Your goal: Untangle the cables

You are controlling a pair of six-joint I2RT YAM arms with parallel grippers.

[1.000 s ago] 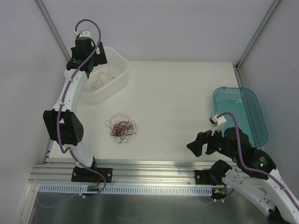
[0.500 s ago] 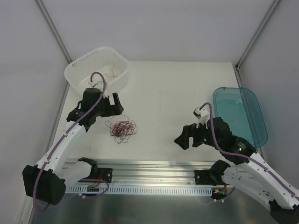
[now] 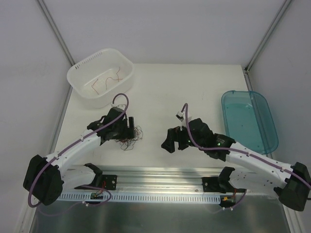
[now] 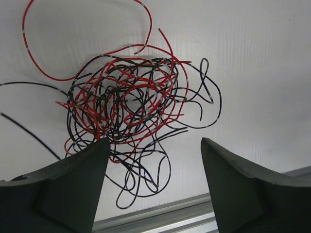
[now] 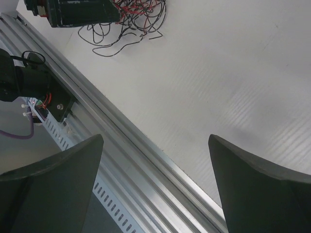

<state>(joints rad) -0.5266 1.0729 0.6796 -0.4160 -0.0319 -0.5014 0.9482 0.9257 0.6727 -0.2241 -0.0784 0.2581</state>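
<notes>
White table [image 3: 194, 97], plain grey walls. Cables [image 4: 126, 104] lie as one red-and-black knot at centre-left of the top view, just above the aluminium rail [image 3: 160, 174].

Left gripper [image 4: 154, 145] hangs over the knot's near edge, jaws spread, nothing held. In its wrist view the knot fills the upper middle, and only a few black loops reach down between the fingers [image 4: 73, 179].

Right gripper [image 3: 171, 141] is also spread and empty, mid-frame in the top view, apart from the knot. Its wrist view catches only the knot's edge in the upper left corner.

White basket [image 3: 77, 73] at upper left holds a couple of red wires [image 3: 104, 83]. Teal tray [image 3: 265, 141] is at the right edge.

My read on the step: pick one strand, not the mass.
- Best candidate is the red outer loop [image 4: 24, 43] at upper left of the left wrist view, since it lies outside the knot.
- Shift the left gripper over it, pinch low at the table and close fully, because the wire is hair-thin.
- Bring the right gripper in to pin the knot's body, then pull slowly.
- Main risk is the whole knot lifting with the strand.
</notes>
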